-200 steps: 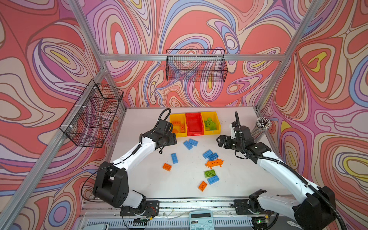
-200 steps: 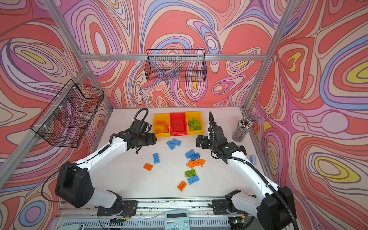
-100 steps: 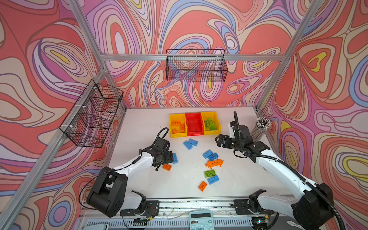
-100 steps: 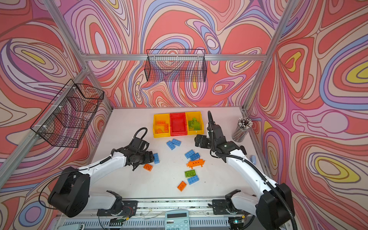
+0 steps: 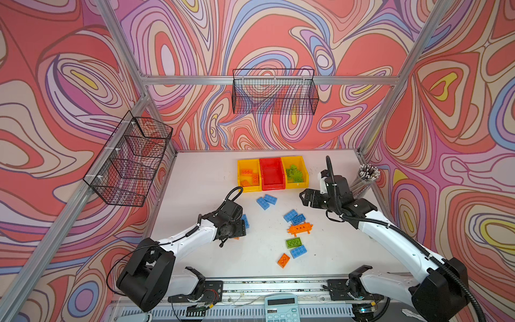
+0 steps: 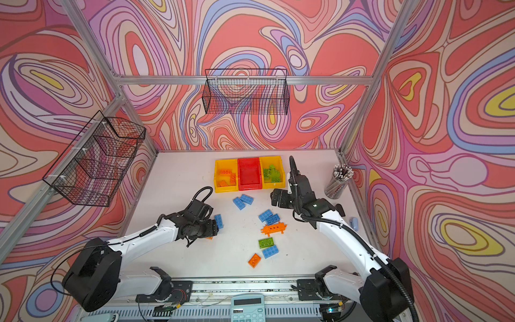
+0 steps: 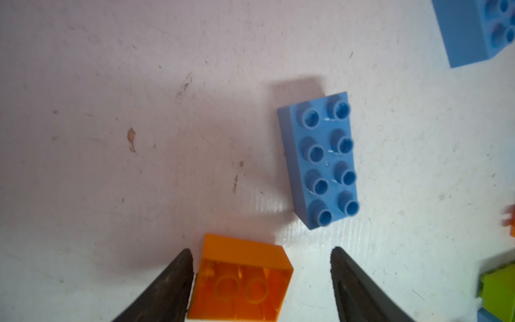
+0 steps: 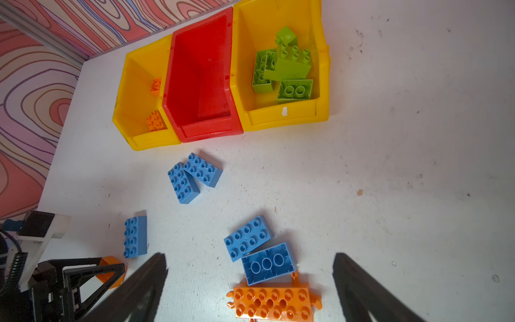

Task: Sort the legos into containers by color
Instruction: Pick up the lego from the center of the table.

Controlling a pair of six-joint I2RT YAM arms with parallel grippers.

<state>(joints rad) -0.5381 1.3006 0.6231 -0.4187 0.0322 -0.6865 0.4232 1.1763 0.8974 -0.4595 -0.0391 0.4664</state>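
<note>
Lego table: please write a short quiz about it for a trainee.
1. True or false: the red bin is empty.
2. The brick between the jaws of the left gripper is: A blue, B orange, C green.
3. How many blue bricks lie on the table?
Key: 1 true; 2 B; 3 six.

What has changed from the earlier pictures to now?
The left gripper moved from the yellow bin holding orange bricks toward the robot's side, over a small orange brick; its open fingers now straddle it. The right gripper and other bricks stayed put.
</note>
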